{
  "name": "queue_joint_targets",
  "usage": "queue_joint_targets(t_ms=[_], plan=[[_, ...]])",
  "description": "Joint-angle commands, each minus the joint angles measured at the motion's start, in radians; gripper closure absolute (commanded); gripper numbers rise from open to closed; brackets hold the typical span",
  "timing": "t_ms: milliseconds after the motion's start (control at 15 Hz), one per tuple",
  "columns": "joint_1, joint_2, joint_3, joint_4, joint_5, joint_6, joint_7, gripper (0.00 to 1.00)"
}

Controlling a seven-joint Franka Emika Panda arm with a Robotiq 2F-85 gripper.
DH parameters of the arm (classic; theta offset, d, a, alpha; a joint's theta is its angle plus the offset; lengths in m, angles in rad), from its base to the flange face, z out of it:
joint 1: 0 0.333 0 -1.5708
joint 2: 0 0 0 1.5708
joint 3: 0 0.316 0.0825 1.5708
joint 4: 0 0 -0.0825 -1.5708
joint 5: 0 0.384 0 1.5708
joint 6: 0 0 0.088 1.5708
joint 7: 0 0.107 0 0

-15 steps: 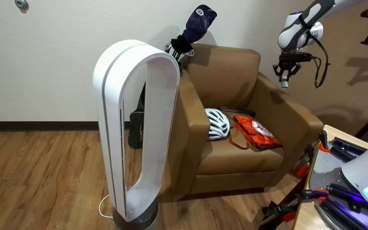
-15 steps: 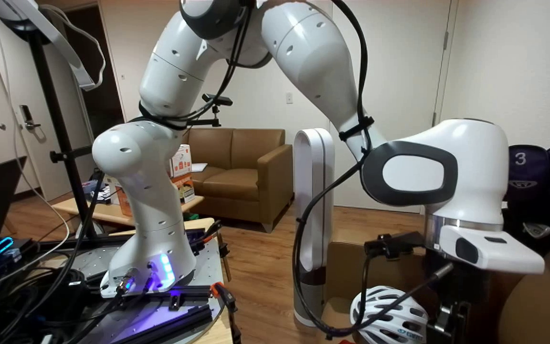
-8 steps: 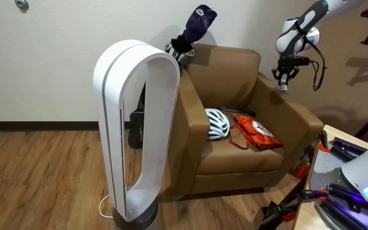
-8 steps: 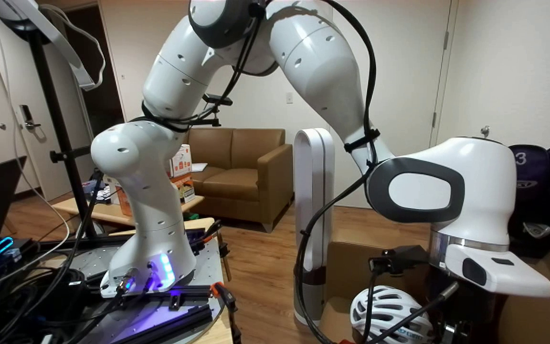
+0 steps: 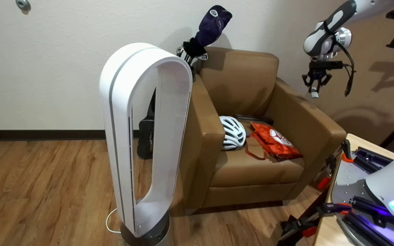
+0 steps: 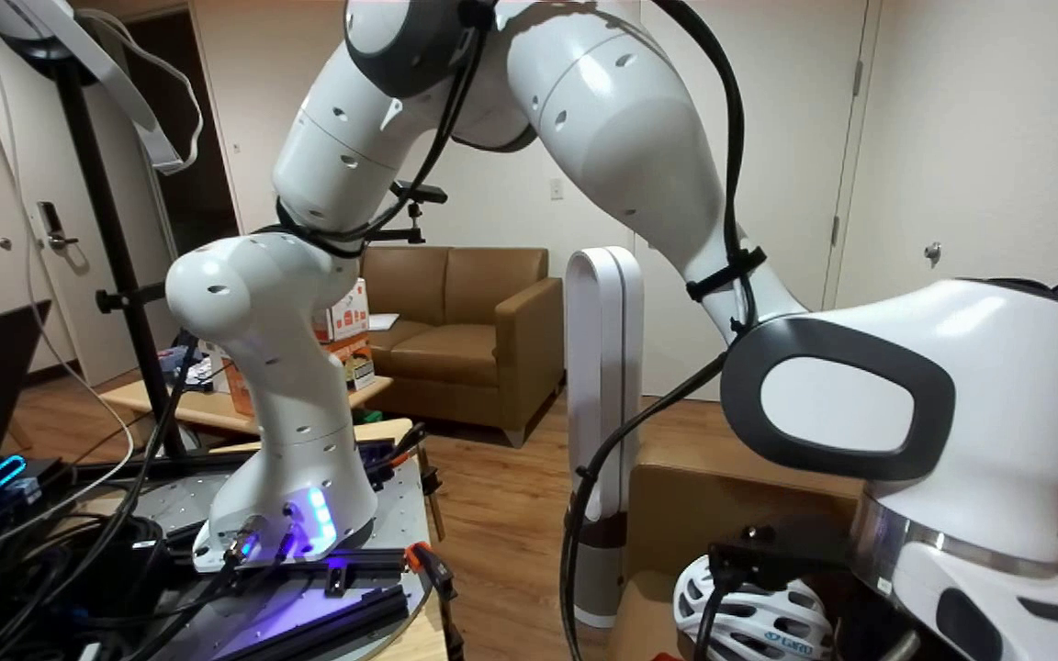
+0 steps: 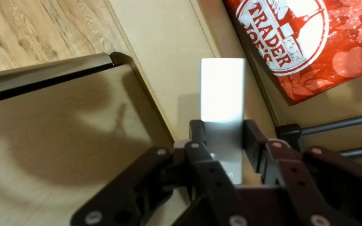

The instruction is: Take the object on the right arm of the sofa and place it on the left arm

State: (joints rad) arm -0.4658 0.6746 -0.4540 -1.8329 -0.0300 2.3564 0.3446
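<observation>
The sofa (image 5: 241, 82) is a brown single-seat armchair with broad padded arms. It shows partly in an exterior view (image 6: 745, 477), behind the robot's wrist. My gripper (image 5: 316, 83) is shut on a small white and grey rectangular object (image 5: 315, 93). In the wrist view the object (image 7: 222, 91) stands out lengthwise between the two fingertips (image 7: 223, 133). The gripper holds it in the air above and beside the sofa arm nearer the robot's table (image 7: 168, 47). The other sofa arm (image 5: 205, 109) is next to the fan. The gripper's fingers are out of frame in an exterior view.
A white helmet (image 5: 233, 133), a red bag (image 5: 275, 141) and a dark tubular thing (image 5: 254, 119) lie on the seat. A tall white ring fan (image 5: 118, 102) stands beside the far arm. Golf clubs (image 5: 214, 25) stand behind it. The robot's table (image 5: 333, 229) is near the sofa.
The gripper, still holding the object, has sunk slightly and then shifted away from the sofa back, toward the right in an exterior view. The wrist has come closer and lower in an exterior view.
</observation>
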Motion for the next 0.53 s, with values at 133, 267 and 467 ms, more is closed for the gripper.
queue_joint_targets(t_ms=[133,267,467], plan=[[-0.111,0.117,0.04,0.137,0.074,-0.06,-0.104,0.86],[-0.089,0.091,0.022,0.093,0.053,-0.038,-0.073,0.64],[-0.099,0.13,0.027,0.126,0.054,-0.038,-0.073,0.64]])
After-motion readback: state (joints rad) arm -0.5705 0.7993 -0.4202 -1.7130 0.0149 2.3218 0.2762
